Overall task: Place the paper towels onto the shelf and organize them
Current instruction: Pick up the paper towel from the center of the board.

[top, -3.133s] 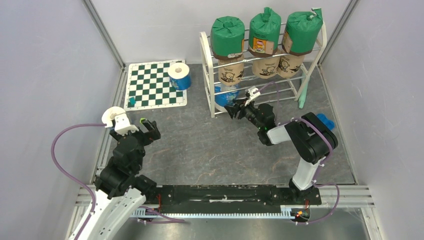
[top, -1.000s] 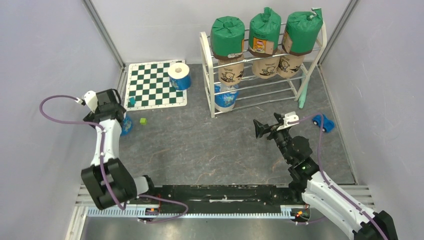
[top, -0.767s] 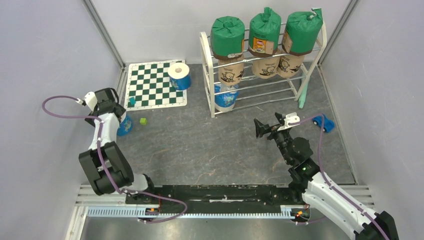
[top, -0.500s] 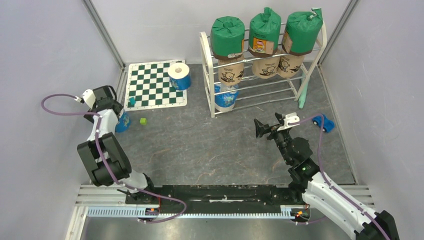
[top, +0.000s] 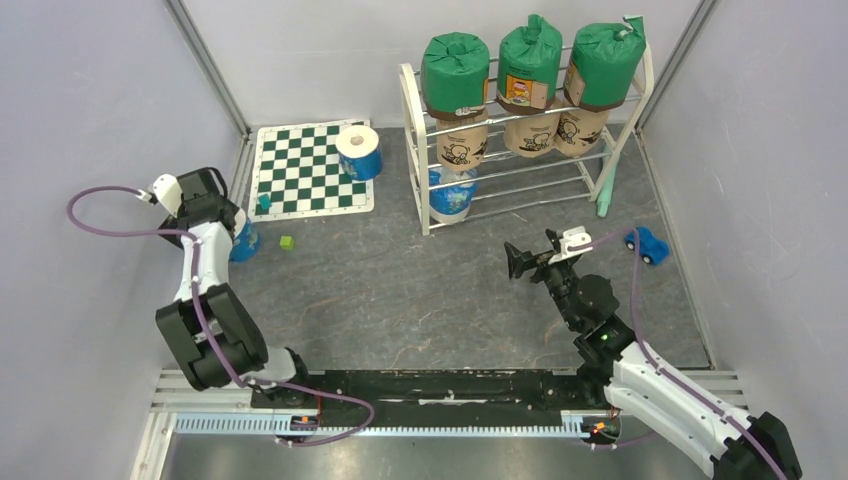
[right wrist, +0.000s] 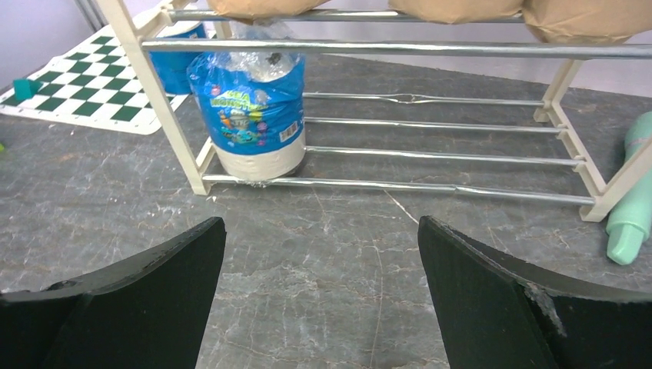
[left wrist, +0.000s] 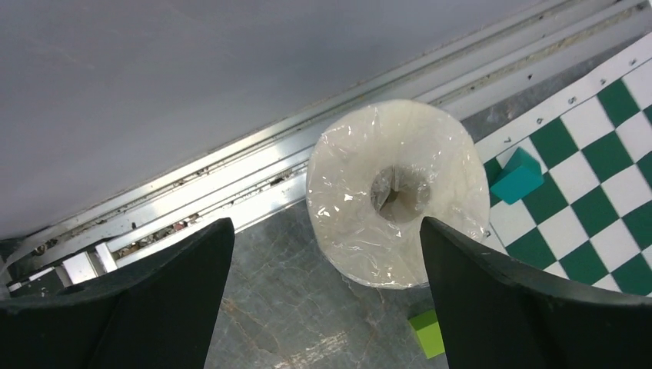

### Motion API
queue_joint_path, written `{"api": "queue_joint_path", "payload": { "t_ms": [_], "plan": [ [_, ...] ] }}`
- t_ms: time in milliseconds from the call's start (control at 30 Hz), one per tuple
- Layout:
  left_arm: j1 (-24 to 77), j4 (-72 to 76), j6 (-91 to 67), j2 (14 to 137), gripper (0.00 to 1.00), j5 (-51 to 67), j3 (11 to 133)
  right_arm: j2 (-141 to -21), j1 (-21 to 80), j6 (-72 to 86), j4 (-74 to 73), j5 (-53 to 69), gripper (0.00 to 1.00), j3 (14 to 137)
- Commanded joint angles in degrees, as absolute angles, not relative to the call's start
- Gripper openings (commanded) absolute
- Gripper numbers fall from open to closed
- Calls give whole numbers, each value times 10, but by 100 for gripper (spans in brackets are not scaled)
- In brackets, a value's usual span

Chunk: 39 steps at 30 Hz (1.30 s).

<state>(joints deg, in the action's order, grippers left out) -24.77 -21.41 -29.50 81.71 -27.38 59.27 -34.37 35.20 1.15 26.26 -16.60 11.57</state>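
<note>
The shelf holds three green paper towels on top and three tan ones below them. One blue-wrapped roll stands at the left of the bottom tier. A second blue-wrapped roll stands on the chessboard mat. A third stands by the left wall rail. My left gripper hangs open over it, fingers wide on either side, not touching. My right gripper is open and empty, facing the shelf from a distance.
The chessboard mat lies at the back left with a teal cube on it. A small green cube lies on the floor. A blue toy car sits at the right, and a mint-green object leans by the shelf.
My left gripper has shifted back and left along the wall over the third roll. The right gripper, at the shelf's bottom tier three seconds ago, has drawn back and now barely moves.
</note>
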Motion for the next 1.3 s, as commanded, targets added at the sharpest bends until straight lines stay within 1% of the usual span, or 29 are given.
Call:
{"api": "queue_joint_path", "payload": {
  "t_ms": [0, 433, 533, 633, 733, 833, 900, 1000, 1133, 1267],
  "plan": [
    [-251, -221, -313, 798, 97, -332, 618, -354, 368, -12, 291, -174, 98, 118],
    [-257, -231, -297, 953, 96, -301, 659, -385, 368, -26, 279, -198, 98, 130],
    [-259, -229, -294, 970, 94, -290, 662, -390, 368, -28, 278, -199, 98, 131],
    [-259, -233, -295, 977, 90, -275, 663, -392, 368, -29, 279, -200, 98, 130],
    [-259, -237, -297, 967, 81, -255, 661, -391, 368, -30, 280, -201, 98, 129],
    [-259, -234, -302, 948, 66, -234, 651, -390, 368, -31, 278, -202, 98, 130],
    [-259, -233, -306, 934, 58, -215, 644, -388, 368, -31, 276, -202, 98, 131],
    [-259, -235, -314, 916, 48, -188, 633, -385, 368, -31, 276, -201, 98, 131],
    [-258, -239, -322, 872, 38, -159, 622, -381, 368, -30, 273, -198, 98, 132],
    [-258, -234, -332, 820, 33, -140, 611, -378, 368, -29, 274, -191, 98, 131]
  ]
}}
